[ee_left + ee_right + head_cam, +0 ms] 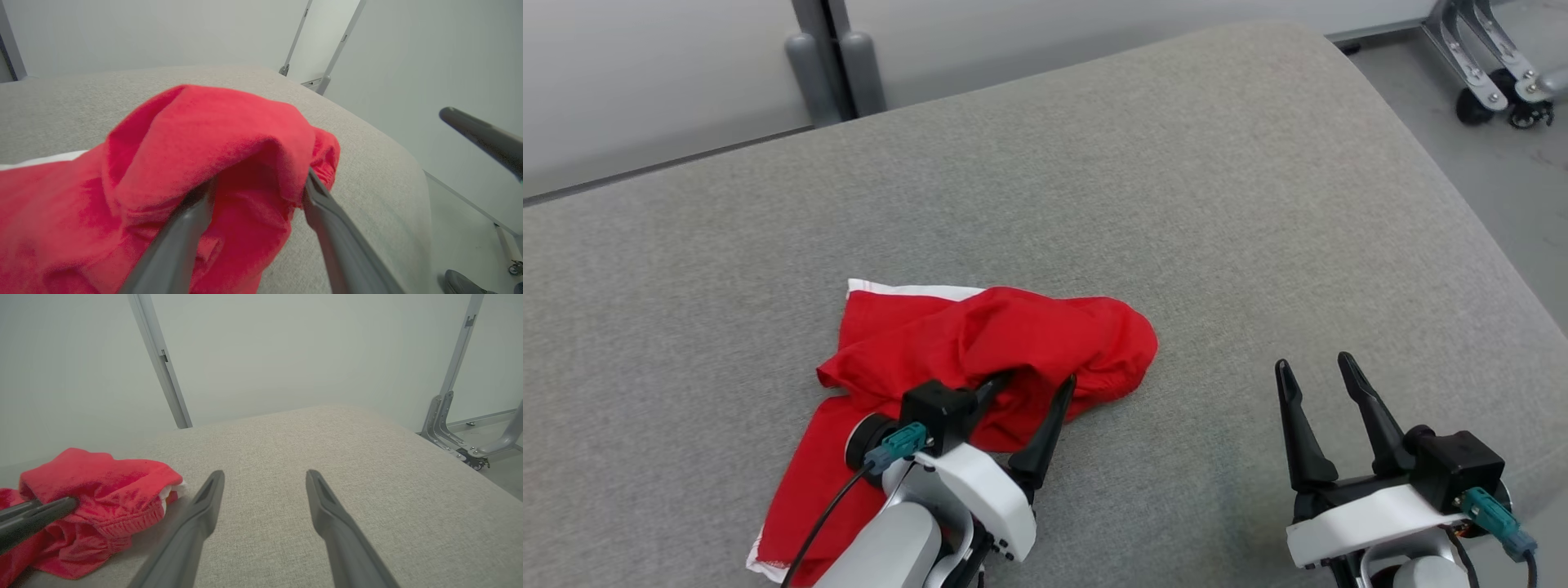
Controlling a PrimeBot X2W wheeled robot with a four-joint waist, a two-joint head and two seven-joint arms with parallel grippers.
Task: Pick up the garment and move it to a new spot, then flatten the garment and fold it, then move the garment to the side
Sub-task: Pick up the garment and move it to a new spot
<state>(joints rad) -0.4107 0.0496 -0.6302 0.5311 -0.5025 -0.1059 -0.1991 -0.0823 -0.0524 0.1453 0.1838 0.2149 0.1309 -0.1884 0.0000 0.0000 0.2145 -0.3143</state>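
As left gripper is holding spread fingers around the crumpled red cloth garment after letting it go | right gripper is hovering, spread

The left tool and right tool each had two long, tapering dark fingers on white shells; black blocks carried teal connectors trailing black cables; the lower-left forearm was pale grey.

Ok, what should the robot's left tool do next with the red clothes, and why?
Probably keep the left tool open and draw it back from the garment. Its fingers stand apart with a raised fold of the red garment between them, so backing away should leave the cloth on the cushion. The right tool is open over the grey cushion, apart from the cloth.
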